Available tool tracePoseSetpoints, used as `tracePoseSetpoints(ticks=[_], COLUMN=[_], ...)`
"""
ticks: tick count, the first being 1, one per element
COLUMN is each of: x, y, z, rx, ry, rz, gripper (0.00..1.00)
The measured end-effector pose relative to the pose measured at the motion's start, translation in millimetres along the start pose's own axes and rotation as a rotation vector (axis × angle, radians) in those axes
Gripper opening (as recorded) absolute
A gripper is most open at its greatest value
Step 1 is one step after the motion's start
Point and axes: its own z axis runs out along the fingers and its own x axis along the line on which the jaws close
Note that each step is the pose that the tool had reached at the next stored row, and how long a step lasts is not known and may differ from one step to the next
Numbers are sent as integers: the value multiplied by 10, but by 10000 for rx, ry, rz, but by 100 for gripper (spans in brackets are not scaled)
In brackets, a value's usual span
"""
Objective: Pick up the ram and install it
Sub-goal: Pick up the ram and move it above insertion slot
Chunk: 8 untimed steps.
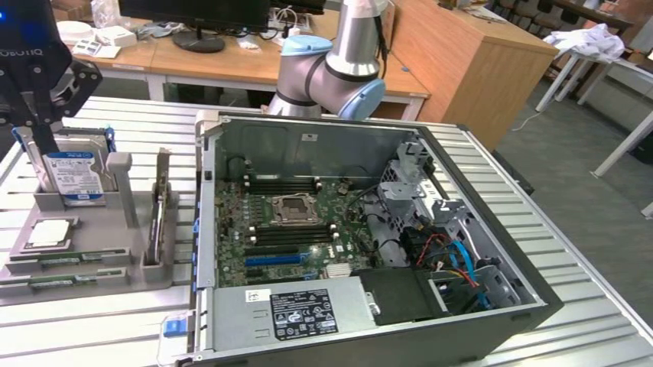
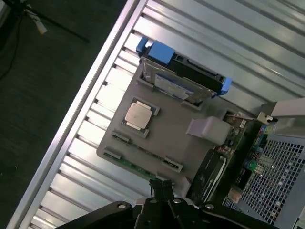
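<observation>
The ram [image 1: 60, 262] lies flat as a green stick in a groove along the front edge of the grey parts tray [image 1: 97, 229], with a second green stick [image 1: 49, 281] in front of it. From the wrist it is a thin green strip [image 2: 139, 165] on the tray's edge. My black gripper [image 1: 43, 118] hangs above the tray's front part, away from the standing hard drive [image 1: 72, 174]. Its fingers [image 2: 162, 187] are shut together with nothing between them, high over the tray's ram side.
The open computer case [image 1: 490, 252] fills the table on the exterior view's right, with its motherboard [image 1: 296, 222] and black memory slots [image 1: 284, 184]. A processor [image 2: 139, 116] and an upright dark card [image 1: 158, 218] also sit on the tray. Slatted aluminium table [image 1: 92, 329] all around.
</observation>
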Motion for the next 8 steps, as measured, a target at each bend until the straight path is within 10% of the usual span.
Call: tracePoseSetpoints(ticks=[8], x=[0], y=[-1], z=[3], rx=[10], ry=[64], rz=[-1449], gripper=[11])
